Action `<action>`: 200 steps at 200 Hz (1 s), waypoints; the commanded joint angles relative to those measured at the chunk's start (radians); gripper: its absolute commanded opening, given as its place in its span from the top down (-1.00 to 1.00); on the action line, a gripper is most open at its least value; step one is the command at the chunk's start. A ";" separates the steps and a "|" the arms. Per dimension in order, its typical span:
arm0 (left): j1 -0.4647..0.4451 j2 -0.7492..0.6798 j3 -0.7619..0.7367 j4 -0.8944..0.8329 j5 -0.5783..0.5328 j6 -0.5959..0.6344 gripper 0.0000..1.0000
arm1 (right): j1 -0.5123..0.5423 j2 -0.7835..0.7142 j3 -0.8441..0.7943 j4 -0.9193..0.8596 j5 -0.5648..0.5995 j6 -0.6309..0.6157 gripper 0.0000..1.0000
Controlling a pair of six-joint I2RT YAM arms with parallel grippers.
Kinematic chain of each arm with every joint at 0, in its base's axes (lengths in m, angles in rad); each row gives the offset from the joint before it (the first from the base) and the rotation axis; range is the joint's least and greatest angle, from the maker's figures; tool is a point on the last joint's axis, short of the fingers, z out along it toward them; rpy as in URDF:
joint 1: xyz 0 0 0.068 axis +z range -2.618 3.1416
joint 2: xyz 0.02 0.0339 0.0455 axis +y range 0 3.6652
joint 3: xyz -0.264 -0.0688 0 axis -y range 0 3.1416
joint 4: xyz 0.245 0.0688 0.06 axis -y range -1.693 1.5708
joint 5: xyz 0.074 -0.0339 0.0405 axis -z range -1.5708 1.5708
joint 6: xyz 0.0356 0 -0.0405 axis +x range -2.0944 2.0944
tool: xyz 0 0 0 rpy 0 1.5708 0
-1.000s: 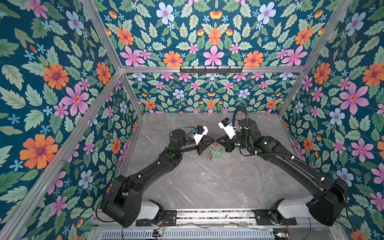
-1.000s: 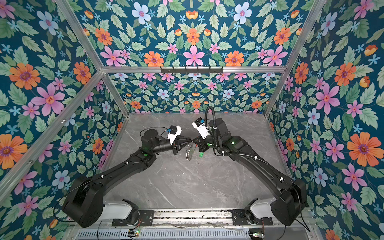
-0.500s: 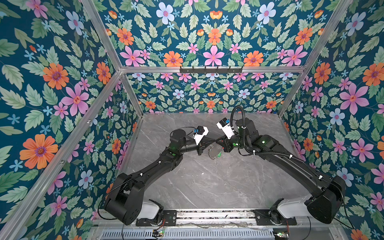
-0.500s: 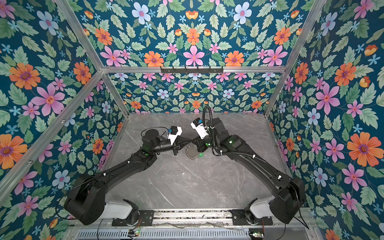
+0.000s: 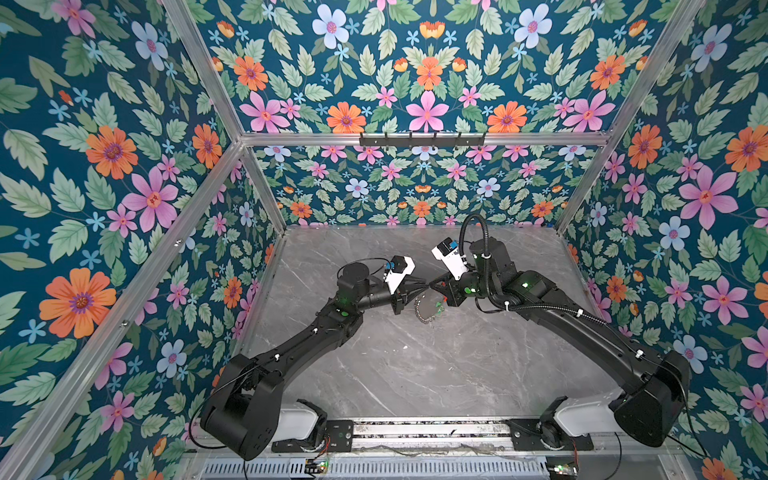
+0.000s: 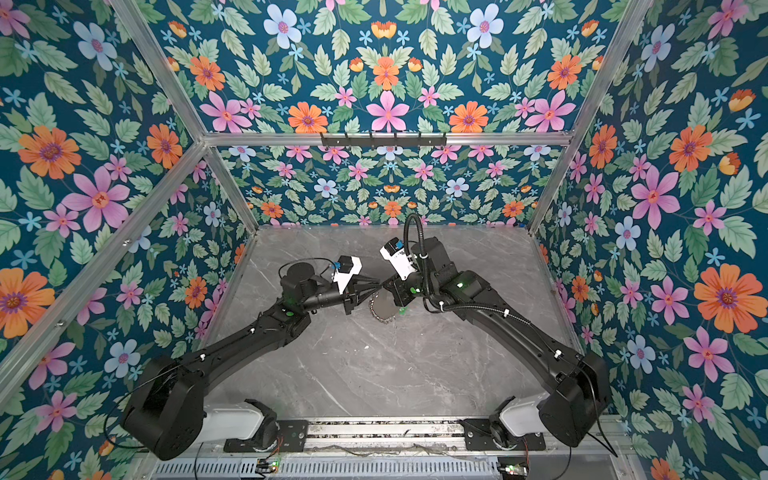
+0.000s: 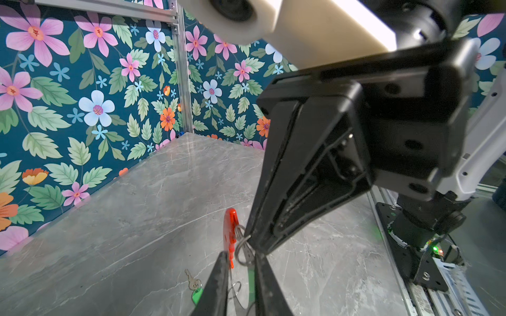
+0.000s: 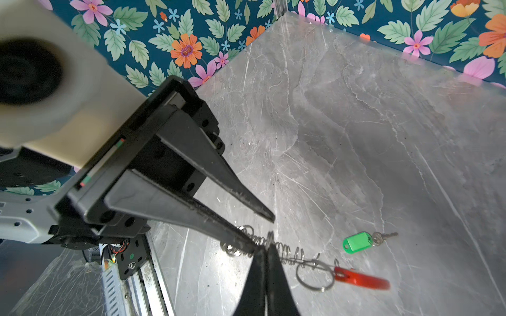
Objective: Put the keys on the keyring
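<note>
In the right wrist view my right gripper is shut on the wire rim of the keyring, held well above the table. The ring's small silver loops and its red arc trail beyond the fingers. My left gripper stands open right at that spot, with one finger against the loops. In the left wrist view a silver loop shows in the gap between the left fingers. The green-headed key lies loose on the table below the ring. In both top views the two grippers meet tip to tip over the keyring.
The grey marble table is boxed in by flowered walls on three sides. An aluminium rail with both arm bases runs along its front edge. A black hook bar hangs on the back frame.
Both grippers have shifted slightly to the left and drawn together. The keyring, which hung edge-on a second ago, now hangs tilted flatter under them.
</note>
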 commanded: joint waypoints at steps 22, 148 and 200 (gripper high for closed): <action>0.074 -0.061 -0.022 0.019 -0.014 -0.063 0.64 | 0.001 0.009 -0.018 0.097 -0.100 -0.043 1.00; 0.104 -0.234 -0.088 -0.229 0.061 0.091 0.65 | -0.012 0.164 0.078 0.112 -0.461 -0.212 1.00; 0.104 -0.210 -0.077 -0.225 0.084 0.083 0.67 | -0.012 0.175 0.108 0.078 -0.507 -0.216 1.00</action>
